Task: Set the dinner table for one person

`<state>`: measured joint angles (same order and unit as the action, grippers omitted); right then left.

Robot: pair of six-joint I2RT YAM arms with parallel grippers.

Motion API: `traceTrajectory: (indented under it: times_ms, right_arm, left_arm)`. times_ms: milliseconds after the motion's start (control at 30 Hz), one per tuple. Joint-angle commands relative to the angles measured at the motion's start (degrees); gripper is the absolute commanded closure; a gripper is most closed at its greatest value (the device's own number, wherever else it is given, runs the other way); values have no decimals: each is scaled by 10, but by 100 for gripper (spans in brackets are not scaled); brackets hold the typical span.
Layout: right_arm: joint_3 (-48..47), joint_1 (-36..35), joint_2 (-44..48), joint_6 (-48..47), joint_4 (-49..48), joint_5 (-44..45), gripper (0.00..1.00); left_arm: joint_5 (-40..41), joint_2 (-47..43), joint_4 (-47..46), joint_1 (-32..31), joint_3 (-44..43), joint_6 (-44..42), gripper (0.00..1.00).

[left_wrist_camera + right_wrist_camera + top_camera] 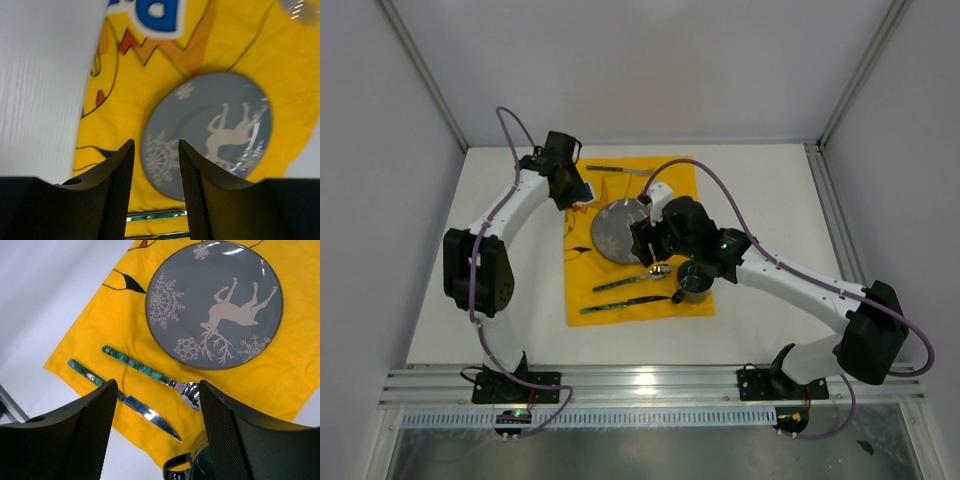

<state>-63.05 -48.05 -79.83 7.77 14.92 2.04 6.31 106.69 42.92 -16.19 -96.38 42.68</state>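
The large, flat, matte white rectangular desk [770,200] lies under both arms and carries everything else. In the left wrist view its bare surface [40,75] fills the space left of that arm's fingers.

A yellow cartoon-printed cloth [682,182] lies on the desk beneath both end effectors.

The left end effector [572,190] hangs over the cloth's far left part. Its fingers are a little apart [156,147] and nothing is between them. The right end effector [642,240] hovers over the middle of the cloth. Its fingers are spread wide [157,385] and they grip nothing.

A round grey plate with a white reindeer and snowflakes [615,232] rests on the cloth. It lies just ahead of the right end effector's fingertips [215,305] and below and beyond the left one's [210,130].

A dark mug with a handle [695,283] stands close behind the right end effector, partly cut off at the bottom of its wrist view [197,472].

A table knife with a teal marbled handle [125,402] and a matching spoon [150,371] lie side by side, apart, under the gap between the right fingers. The spoon is the nearer of the two to the plate.

A slim fork with a green handle [610,169] lies at the cloth's far edge, just beside the left end effector.
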Motion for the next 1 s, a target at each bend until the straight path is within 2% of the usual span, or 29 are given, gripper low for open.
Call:
traceTrajectory:
  times_ms: [0,200,400,500,700,967]
  right_arm:
    - [-37,-3,25,19,20,4,30]
    - [-20,-3,50,38,39,-9,30]
    - [4,-3,67,51,30,-12,30]
    - [13,-3,72,59,21,-32,30]
    - [27,-3,78,63,16,-34,30]
    - [33,-3,76,70,13,-36,30]
  left_arm:
    - [36,-25,66,2,70,-17,58]
    - [63,-73,92,-21,140,-8,58]
    - [38,-97,85,-30,195,12,58]
    - [13,-107,53,-41,240,32,58]
    - [16,-99,31,-58,293,52,59]
    - [15,-83,15,-60,320,61,59]
